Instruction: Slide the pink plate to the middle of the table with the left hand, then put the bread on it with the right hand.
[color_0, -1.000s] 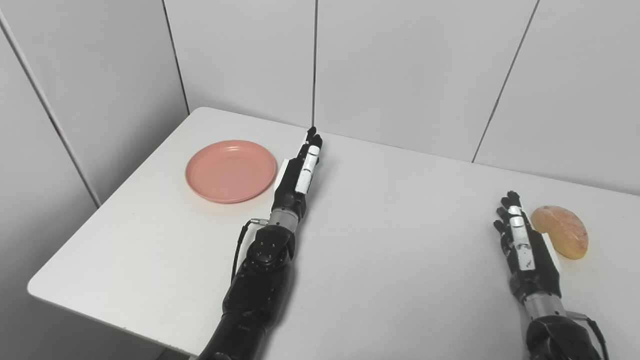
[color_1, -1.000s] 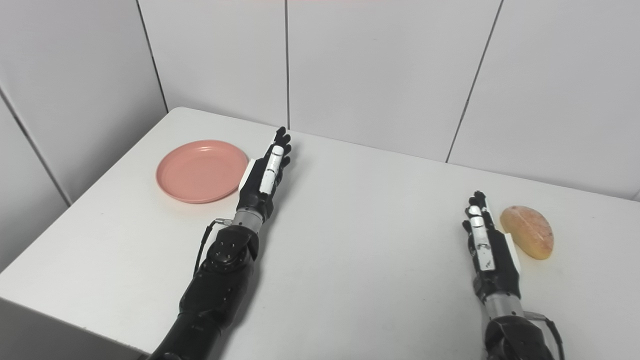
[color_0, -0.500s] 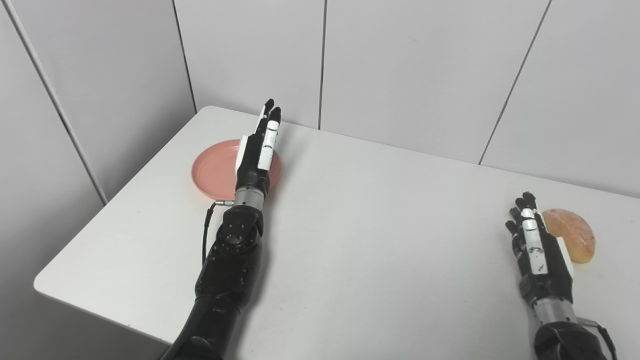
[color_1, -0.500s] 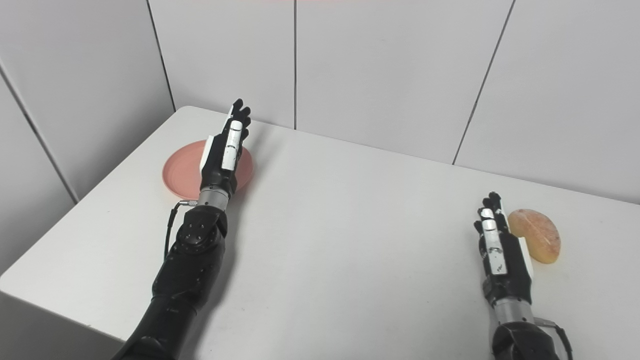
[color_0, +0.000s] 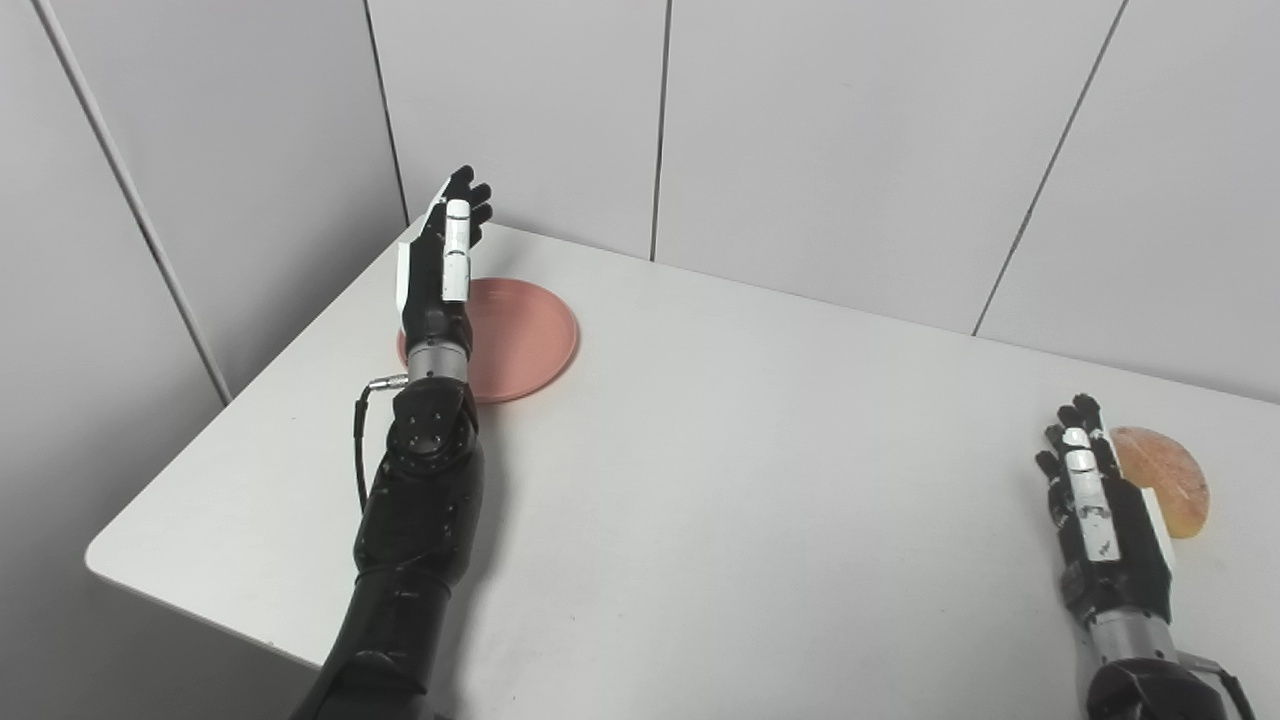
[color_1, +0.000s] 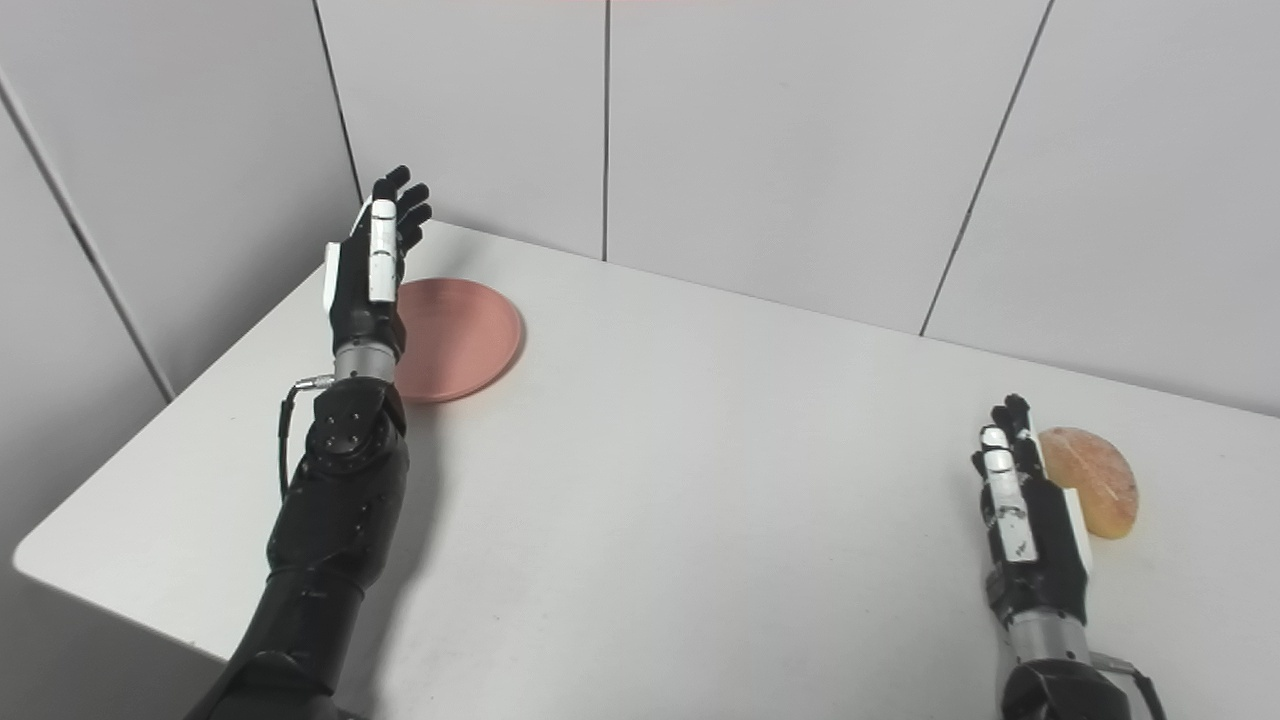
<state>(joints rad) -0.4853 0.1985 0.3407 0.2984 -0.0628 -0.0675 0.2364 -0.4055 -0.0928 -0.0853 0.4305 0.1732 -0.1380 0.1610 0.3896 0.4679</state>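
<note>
Both hands empty, fingers extended: left hand (color_0: 440, 270) at upper left should settle beyond pink plate (color_0: 520, 335), then sweep centreward; right hand (color_0: 1105, 520) waits beside bread (color_0: 1165, 480).

Pink plate (color_0: 520, 335), golden-brown bread (color_0: 1165, 478), white table (color_0: 750, 480), black-and-white hands.

- Your left hand (color_1: 368, 275) is raised over the far-left edge of the plate (color_1: 458, 338), fingers straight and spread, holding nothing.
- The plate sits at the table's (color_1: 680, 470) far left.
- Your right hand (color_1: 1025, 520) rests on its side, fingers extended, just beside the bread (color_1: 1095, 480) at far right.
</note>
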